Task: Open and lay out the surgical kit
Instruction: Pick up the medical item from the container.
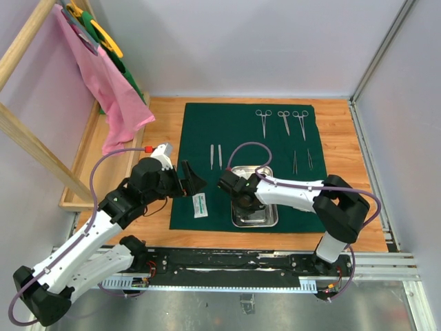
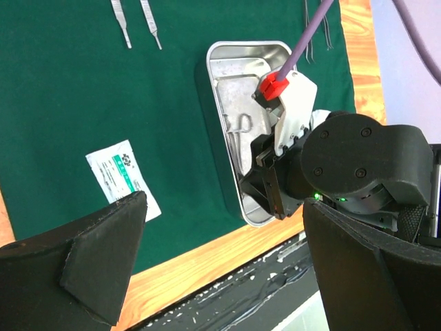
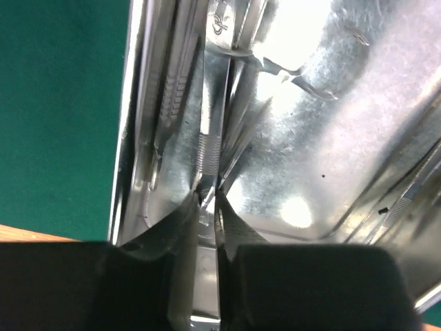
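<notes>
One slim steel instrument (image 3: 209, 148), stiff, light and slippery, is pinched just below its ridged grip by the right pincer (image 3: 207, 207) inside the tray (image 1: 255, 224), lower centre of frame; the left pincer (image 1: 195, 181) is spread wide.

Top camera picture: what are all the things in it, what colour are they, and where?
green cloth: 1, dark green, spread on the table
table: 1, brown wood, under everything
steel tray: 1, silver, near edge of the cloth
ring-handled clamps: 3, silver, cloth's far edge
scalpel handles: 2, silver, mid-cloth, left
thin tools: about 2, silver, mid-cloth, right
white packet: 1, white and green, left of the tray
slim steel tool: 1, silver, in the tray
pink cloth: 1, pink, hanging on the wooden rack
left fingers: 2, black, open, over the cloth by the packet
right fingers: 2, black, in the tray, pinching the slim steel tool
</notes>
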